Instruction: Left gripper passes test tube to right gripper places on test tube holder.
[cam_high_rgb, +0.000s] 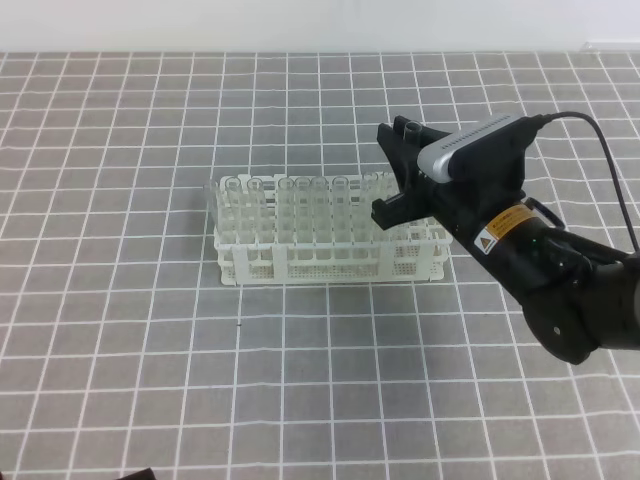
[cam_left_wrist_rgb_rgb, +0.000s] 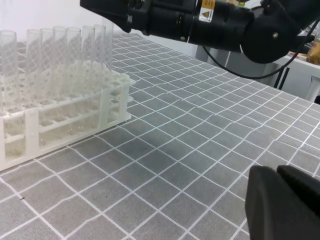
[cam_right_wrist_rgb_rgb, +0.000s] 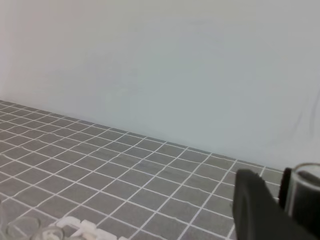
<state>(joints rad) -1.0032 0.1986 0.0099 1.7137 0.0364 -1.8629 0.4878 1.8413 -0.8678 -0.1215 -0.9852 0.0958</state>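
Note:
The white test tube holder (cam_high_rgb: 300, 262) stands on the checked cloth with several clear tubes upright in it. My right gripper (cam_high_rgb: 393, 170), with its silver-grey housing, hovers over the rack's right end. In the right wrist view the rim of the clear test tube (cam_right_wrist_rgb_rgb: 306, 192) sits against a black finger (cam_right_wrist_rgb_rgb: 257, 210), so this gripper looks shut on it. In the left wrist view that tube (cam_left_wrist_rgb_rgb: 103, 50) hangs from the right gripper (cam_left_wrist_rgb_rgb: 107, 10) into the rack (cam_left_wrist_rgb_rgb: 112, 100). Of my left gripper (cam_left_wrist_rgb_rgb: 285, 205) only a black blurred part shows, low on the cloth, far from the rack.
A grey cloth with a white grid (cam_high_rgb: 150, 360) covers the table. A white wall runs along the back (cam_right_wrist_rgb_rgb: 150, 60). The right arm's black cable (cam_high_rgb: 610, 170) loops at the right. Other tubes (cam_high_rgb: 290, 195) stand in the rack's front row.

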